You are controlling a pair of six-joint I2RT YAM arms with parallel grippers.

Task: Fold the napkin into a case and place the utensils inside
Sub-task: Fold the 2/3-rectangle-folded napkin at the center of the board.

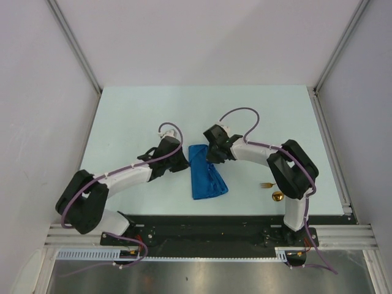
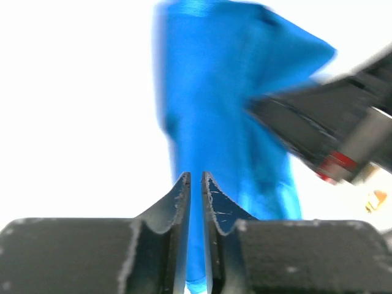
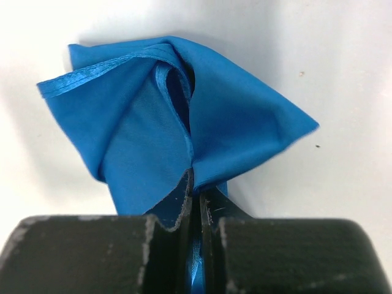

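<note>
The right hand (image 3: 195, 184) is pinched shut on the napkin (image 3: 245, 128) at its 12 o'clock end. The left hand (image 2: 196, 179), at its 10 o'clock, shows a slit; grip unclear. Both arms (image 1: 122, 180) bend inward over the pale surface (image 1: 153, 110) between white walls (image 1: 214, 43); the utensils (image 1: 277, 196) lie at 3 o'clock.

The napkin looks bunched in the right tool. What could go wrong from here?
1. The right tool pinches a bunched ridge of the napkin; a pull may undo the folds.
2. The left tool sits very near it, so they might collide.
3. The fork and spoon lie beside the right arm's elbow, which could knock them.
</note>
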